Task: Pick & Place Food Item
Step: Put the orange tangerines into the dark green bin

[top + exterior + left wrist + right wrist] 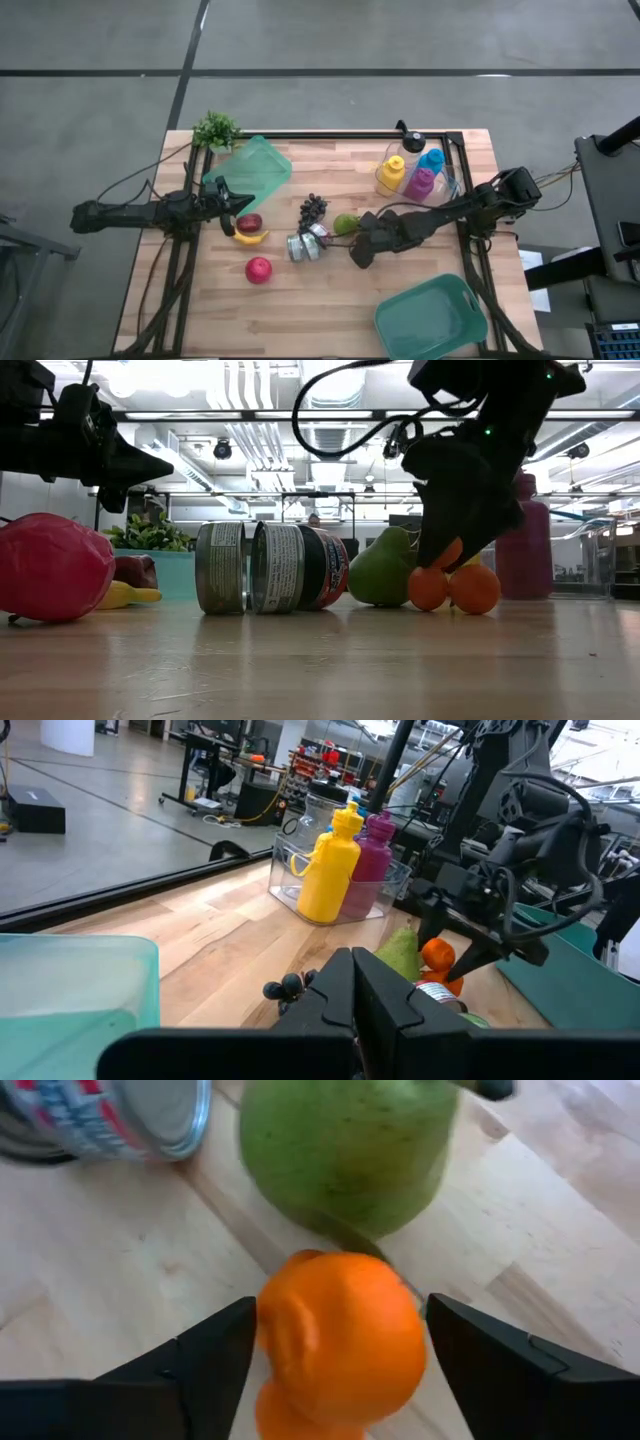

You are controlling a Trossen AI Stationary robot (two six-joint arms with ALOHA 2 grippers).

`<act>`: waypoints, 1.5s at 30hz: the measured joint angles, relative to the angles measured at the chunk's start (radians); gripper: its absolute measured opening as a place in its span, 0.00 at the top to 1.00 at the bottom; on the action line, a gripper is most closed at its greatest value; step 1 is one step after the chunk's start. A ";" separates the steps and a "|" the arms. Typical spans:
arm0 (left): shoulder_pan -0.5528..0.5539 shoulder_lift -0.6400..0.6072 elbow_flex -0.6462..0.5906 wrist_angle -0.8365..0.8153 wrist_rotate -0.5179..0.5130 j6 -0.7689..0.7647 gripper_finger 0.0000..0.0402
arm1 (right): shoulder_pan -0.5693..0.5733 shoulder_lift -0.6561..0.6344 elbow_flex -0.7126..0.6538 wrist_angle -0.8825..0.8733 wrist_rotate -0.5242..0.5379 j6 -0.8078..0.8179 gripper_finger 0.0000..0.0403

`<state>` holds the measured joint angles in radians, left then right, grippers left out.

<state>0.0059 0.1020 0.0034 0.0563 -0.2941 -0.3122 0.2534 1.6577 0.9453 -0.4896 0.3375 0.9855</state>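
Yellow, magenta, blue bottles (410, 175) in clear bin (450, 180)

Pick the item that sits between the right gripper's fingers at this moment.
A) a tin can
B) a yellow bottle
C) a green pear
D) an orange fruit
D: in the right wrist view the orange fruit sits between the right gripper's two dark fingers, with the green pear just beyond it.

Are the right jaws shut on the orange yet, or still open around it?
Still open. In the right wrist view the right gripper straddles the orange, with gaps showing on both sides.
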 joint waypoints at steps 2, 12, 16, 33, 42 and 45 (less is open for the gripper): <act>0.000 0.000 0.000 0.000 0.000 0.000 1.00 | 0.000 0.000 -0.005 0.000 0.001 0.014 0.36; 0.000 0.000 0.000 0.000 0.000 0.000 1.00 | 0.001 0.000 -0.005 -0.001 0.001 0.035 0.57; 0.000 0.000 0.000 0.000 0.000 0.000 1.00 | 0.002 0.000 -0.004 -0.001 0.001 0.035 0.61; 0.000 0.000 0.000 0.000 0.000 0.000 1.00 | 0.004 -0.148 0.038 -0.071 -0.126 0.052 0.62; 0.000 0.000 0.000 0.000 0.000 0.000 1.00 | 0.005 -0.377 0.048 -0.117 -0.270 0.099 0.62; 0.000 0.000 0.000 0.000 0.000 0.000 1.00 | 0.016 -0.454 0.048 -0.118 -0.318 0.039 0.62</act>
<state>0.0063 0.1020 0.0032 0.0563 -0.2943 -0.3126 0.2690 1.2041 0.9928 -0.6072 0.0191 1.0248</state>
